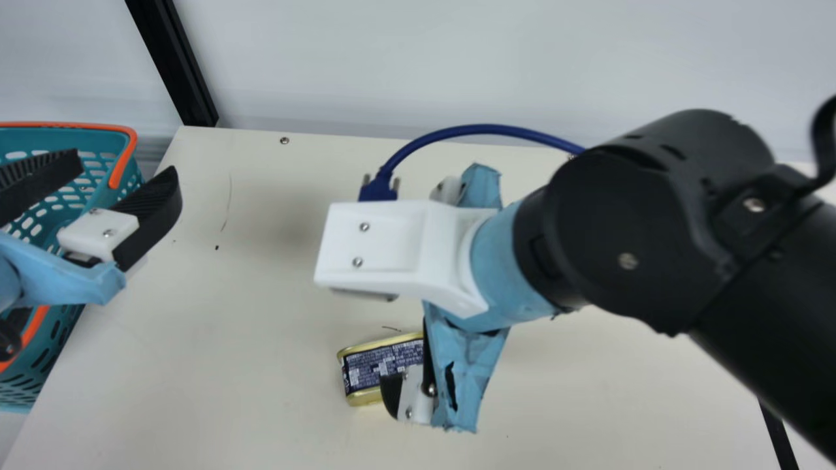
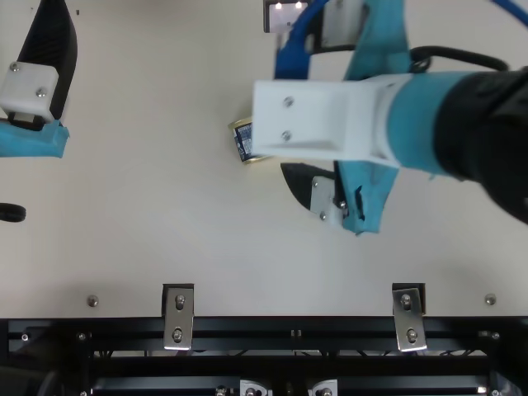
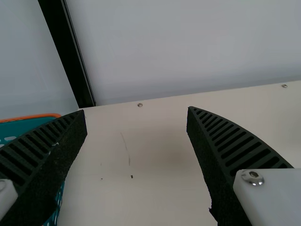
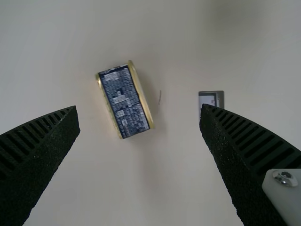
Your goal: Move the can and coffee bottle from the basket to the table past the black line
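My left gripper (image 1: 125, 168) stands open in the main view beside and over the teal basket (image 1: 121, 156), which has an orange rim; in the left wrist view the gripper (image 3: 137, 113) has nothing between its fingers. The can (image 1: 382, 369), gold-edged with a dark blue printed label, lies on its side on the table (image 1: 261, 378), partly covered by my right gripper (image 1: 385, 245) in the main view. In the right wrist view that gripper (image 4: 139, 112) is open above the can (image 4: 124, 101), its fingers clear of it on both sides.
A blue cable (image 1: 483, 130) arches behind my right gripper, its plug (image 1: 379, 188) near the far side of the table. A small grey device (image 4: 210, 99) is near the can. A black post (image 1: 173, 65) rises at the back left.
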Controlling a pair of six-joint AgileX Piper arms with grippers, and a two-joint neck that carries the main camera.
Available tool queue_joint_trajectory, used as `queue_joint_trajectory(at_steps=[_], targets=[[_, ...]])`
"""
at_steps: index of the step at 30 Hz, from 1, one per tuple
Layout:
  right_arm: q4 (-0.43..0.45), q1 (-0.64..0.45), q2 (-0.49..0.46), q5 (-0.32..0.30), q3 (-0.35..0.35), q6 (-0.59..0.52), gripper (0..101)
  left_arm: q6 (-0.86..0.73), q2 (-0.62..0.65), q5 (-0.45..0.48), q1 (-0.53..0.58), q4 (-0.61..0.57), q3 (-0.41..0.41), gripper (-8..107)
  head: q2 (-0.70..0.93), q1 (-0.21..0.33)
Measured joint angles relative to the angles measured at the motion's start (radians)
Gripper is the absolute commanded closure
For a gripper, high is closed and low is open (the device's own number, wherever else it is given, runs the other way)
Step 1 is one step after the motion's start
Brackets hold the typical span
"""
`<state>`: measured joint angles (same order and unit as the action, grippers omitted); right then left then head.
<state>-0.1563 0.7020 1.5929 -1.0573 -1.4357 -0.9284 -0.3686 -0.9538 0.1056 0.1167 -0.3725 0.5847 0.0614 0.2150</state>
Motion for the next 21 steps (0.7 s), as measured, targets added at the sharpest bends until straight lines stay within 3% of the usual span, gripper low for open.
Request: queue_joint_trajectory(at_steps=[14, 21], targets=[[-0.033, 0.036, 0.139, -0.149, -0.124, -0.133, 0, 0.000, 0.000, 0.000, 0.000, 0.000, 0.000, 9, 0.000, 0.000], [-0.049, 0.029, 0.209, -0.163, -0.164, -0.177, 0, 0.000, 0.000, 0.000, 0.000, 0.000, 0.000, 9, 0.000, 0.000]])
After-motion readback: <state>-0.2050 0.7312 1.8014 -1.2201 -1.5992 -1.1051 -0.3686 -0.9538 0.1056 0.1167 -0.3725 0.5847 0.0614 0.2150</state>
